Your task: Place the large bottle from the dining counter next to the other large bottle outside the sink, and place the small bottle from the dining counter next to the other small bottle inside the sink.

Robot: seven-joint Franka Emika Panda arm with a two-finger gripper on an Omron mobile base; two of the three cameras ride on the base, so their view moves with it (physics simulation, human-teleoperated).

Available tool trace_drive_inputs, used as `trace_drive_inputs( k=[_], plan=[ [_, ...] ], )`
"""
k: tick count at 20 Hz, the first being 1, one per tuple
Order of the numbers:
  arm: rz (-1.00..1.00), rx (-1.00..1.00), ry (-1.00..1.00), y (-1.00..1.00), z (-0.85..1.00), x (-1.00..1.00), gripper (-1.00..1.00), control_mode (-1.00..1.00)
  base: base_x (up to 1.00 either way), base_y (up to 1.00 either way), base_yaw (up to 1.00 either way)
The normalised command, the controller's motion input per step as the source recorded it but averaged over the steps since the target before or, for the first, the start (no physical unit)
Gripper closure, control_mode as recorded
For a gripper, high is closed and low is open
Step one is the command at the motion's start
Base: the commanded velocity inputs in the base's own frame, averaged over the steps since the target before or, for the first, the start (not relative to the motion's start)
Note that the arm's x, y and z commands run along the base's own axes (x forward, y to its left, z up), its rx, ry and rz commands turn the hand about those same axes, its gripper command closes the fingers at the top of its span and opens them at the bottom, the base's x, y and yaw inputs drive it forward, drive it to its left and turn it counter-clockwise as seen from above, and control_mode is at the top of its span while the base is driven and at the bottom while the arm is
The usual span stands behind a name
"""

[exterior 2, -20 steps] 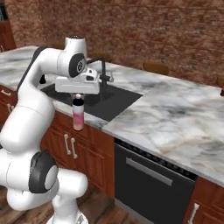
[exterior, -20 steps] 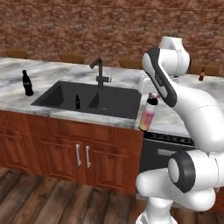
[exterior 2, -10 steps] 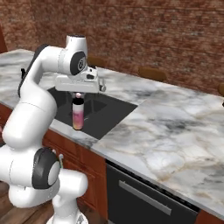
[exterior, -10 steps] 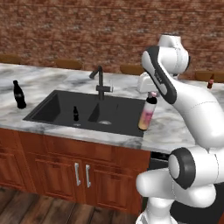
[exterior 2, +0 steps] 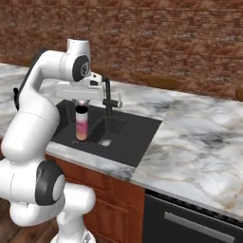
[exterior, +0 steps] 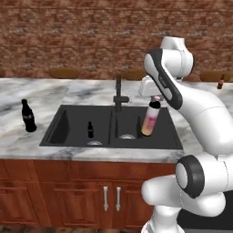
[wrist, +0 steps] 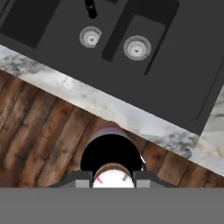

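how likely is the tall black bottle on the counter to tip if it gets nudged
The tall black bottle looks fairly tippy: it stands upright on a narrow base, tall for its width. Its round body would probably roll if it fell. The smooth marble counter might let it slide first.

Pink-white large bottle (exterior: 150,120), black sink (exterior: 68,129), grey-veined white counter (exterior 2: 199,137)

Hidden and cropped parts

The gripper's (exterior: 156,96) fingertips flank the large bottle's (exterior: 149,120) cap. The other small bottle (wrist: 90,8) is cropped by the hand view's top edge.
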Motion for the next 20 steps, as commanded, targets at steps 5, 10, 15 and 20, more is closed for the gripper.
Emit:
trace_drive_inputs(
  k=[5, 10, 15, 20],
  plan=[
    [0.0, 0.0, 0.0, 0.0, 0.0, 0.0, 1.0, 1.0, 0.04, 1.0, -0.36],
    [0.0, 0.0, 0.0, 0.0, 0.0, 0.0, 1.0, 1.0, 0.1, 1.0, -0.34],
    [0.0, 0.0, 0.0, 0.0, 0.0, 0.0, 1.0, 1.0, 0.21, 1.0, -0.33],
    [0.0, 0.0, 0.0, 0.0, 0.0, 0.0, 1.0, 1.0, 0.25, 0.94, -0.3]
  ],
)
